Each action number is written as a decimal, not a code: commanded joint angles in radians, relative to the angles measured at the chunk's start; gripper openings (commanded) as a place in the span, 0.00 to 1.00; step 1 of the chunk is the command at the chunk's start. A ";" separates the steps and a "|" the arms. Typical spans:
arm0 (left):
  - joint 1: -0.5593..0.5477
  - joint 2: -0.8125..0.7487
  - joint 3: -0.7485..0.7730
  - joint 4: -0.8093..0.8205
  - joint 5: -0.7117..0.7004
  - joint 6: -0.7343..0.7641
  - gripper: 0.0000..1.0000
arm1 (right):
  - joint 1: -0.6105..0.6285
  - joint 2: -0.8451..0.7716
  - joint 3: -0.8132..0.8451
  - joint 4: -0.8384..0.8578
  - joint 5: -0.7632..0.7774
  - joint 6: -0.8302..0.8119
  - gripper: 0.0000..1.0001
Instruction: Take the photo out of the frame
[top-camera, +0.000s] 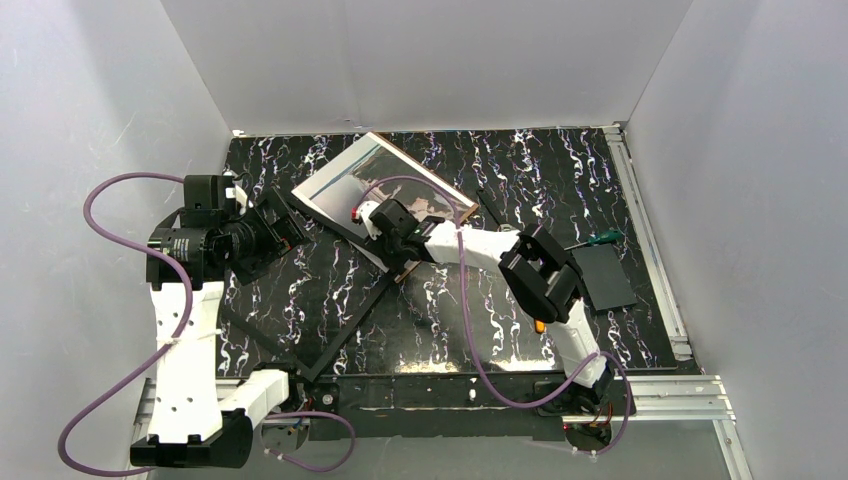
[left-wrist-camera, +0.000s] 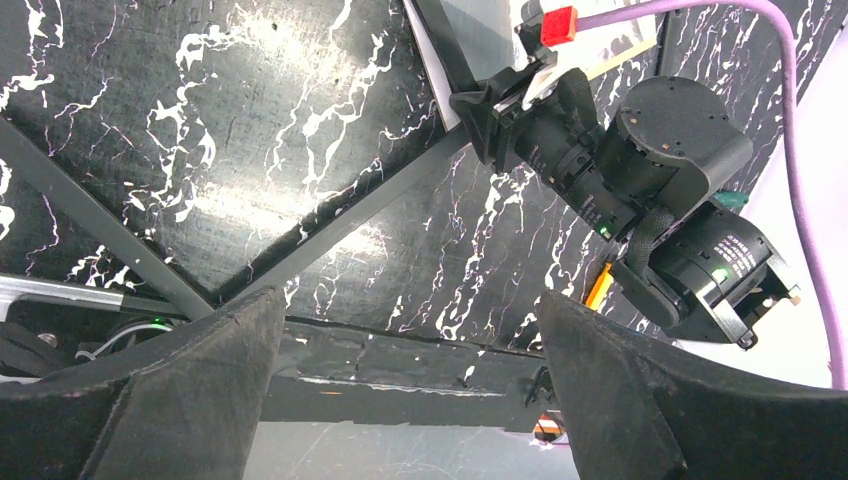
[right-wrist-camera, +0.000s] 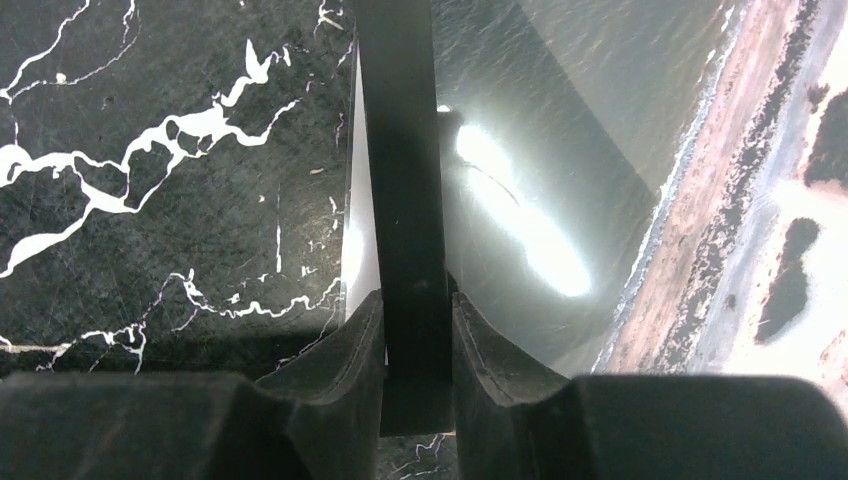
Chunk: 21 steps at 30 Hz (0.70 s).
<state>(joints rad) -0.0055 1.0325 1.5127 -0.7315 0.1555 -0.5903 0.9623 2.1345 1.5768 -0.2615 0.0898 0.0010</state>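
End effectors first. My right end effector (right-wrist-camera: 415, 305) has its two fingers (right-wrist-camera: 340, 350) squeezed on a thin black bar of the frame (right-wrist-camera: 400, 150). The bar goes straight up between them, and each finger touches one side of it. So I am holding the frame with a narrow grip.

The photo (right-wrist-camera: 600, 130) is just beside that bar, on its right. I can see grey water, a sandy shore and dark patches on it, and a bright light shines off it. A thin strip of its white border peeks out on the bar's other side. Left of that is the black tabletop (right-wrist-camera: 150, 250) with white marble lines.

From above, the photo sits picture side up near the far middle of the tabletop, turned at a slant. Other bars of the frame reach toward me and meet in a corner close to the near edge, between my two arms.

My left end effector (left-wrist-camera: 410, 305) is wide open with nothing in it. It hangs over the left part of the tabletop, near the photo's left corner but not touching it.

A flat black box (top-camera: 603, 277) lies on the right side of the tabletop, with a green-handled tool (top-camera: 603, 237) just behind it.
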 joint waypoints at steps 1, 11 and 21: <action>0.002 -0.008 -0.014 -0.053 0.023 0.007 0.98 | -0.003 -0.057 0.031 0.019 0.043 0.004 0.18; 0.001 -0.020 -0.028 -0.053 0.027 0.000 0.98 | 0.011 -0.090 0.086 -0.050 -0.036 0.110 0.01; 0.001 -0.018 -0.032 -0.051 0.041 -0.016 0.98 | 0.034 -0.017 0.180 -0.088 0.216 0.220 0.01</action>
<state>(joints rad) -0.0055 1.0191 1.4929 -0.7311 0.1696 -0.6010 1.0031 2.1216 1.6535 -0.3862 0.1562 0.1425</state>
